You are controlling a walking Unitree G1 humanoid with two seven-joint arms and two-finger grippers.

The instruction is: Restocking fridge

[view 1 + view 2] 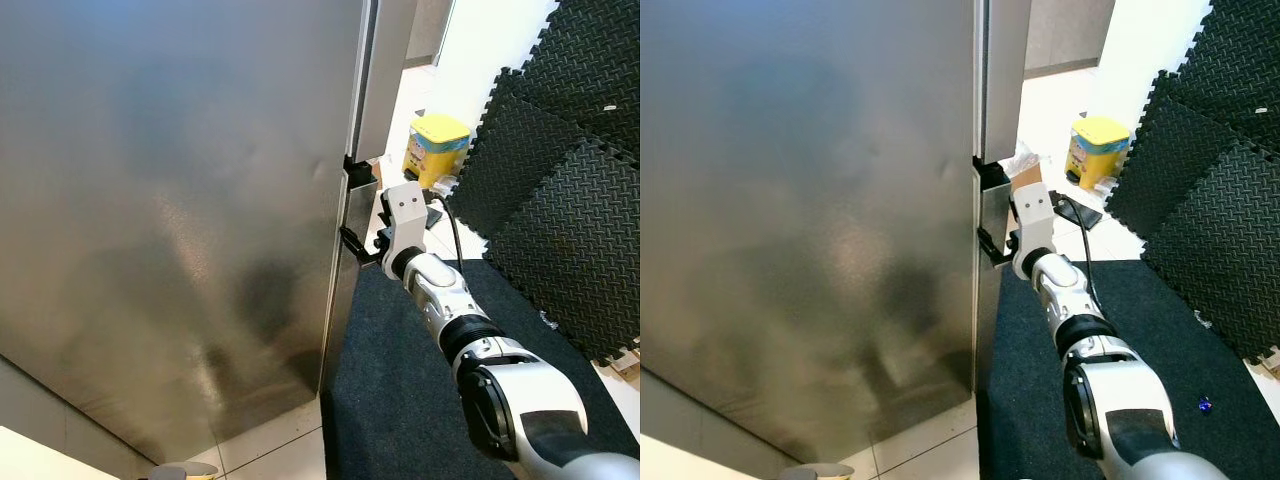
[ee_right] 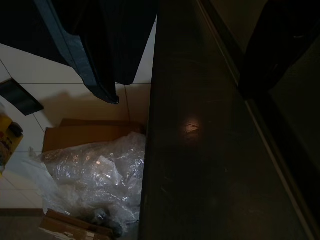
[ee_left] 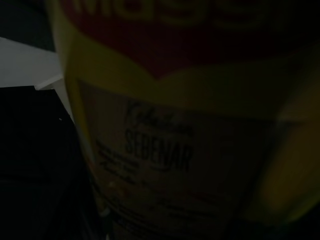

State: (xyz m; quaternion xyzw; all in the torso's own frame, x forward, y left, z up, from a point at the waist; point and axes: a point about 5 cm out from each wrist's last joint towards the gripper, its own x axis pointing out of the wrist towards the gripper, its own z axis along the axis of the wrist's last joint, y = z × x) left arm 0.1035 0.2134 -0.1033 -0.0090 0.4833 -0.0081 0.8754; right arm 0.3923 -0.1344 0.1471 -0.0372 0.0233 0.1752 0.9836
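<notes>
The right gripper (image 1: 362, 243) is hooking the fridge door (image 1: 170, 220) edge, jaws open with one finger in its seam to pull it open, while the left is gripping a yellow packet (image 3: 170, 125) for restocking.

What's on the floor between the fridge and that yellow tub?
In the right eye view, between the fridge door and the yellow tub, lies crumpled clear plastic on cardboard, then bare pale floor.

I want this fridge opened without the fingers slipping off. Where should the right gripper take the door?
Probably at the long seam below the dark notch on the fridge door's right edge, hooking in from the mat side, where the right gripper is. The steel face looks flat, handleless.
</notes>
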